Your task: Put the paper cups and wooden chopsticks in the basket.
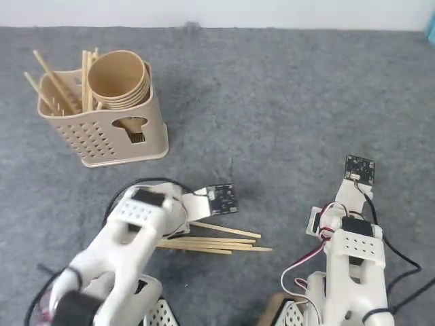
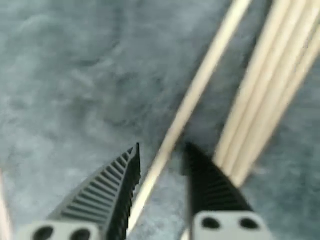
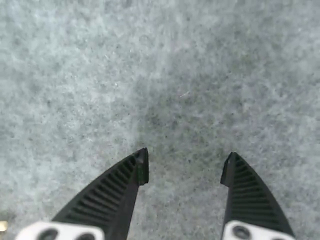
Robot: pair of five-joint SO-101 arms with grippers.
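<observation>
The left gripper (image 2: 161, 150) is low over the grey mat (image 1: 285, 102), its two fingers partly apart and closed on nothing. A single chopstick (image 2: 200, 85) lies on the mat and runs straight through the gap between the fingers, nearer one finger than the other. Just outside the other finger lies a bundle of chopsticks (image 2: 270, 85), side by side and almost parallel to the single one.

From above, these loose chopsticks (image 1: 224, 243) lie in front of the left arm (image 1: 129, 238), well apart from the basket (image 1: 95, 139) at the far left of the mat. The basket holds a stack of paper cups (image 1: 119, 76) in one compartment, with several more chopsticks (image 1: 51, 78) standing tilted beside them.

The right gripper (image 3: 187, 155) hangs over bare mat, its fingers wide apart with nothing between them.
</observation>
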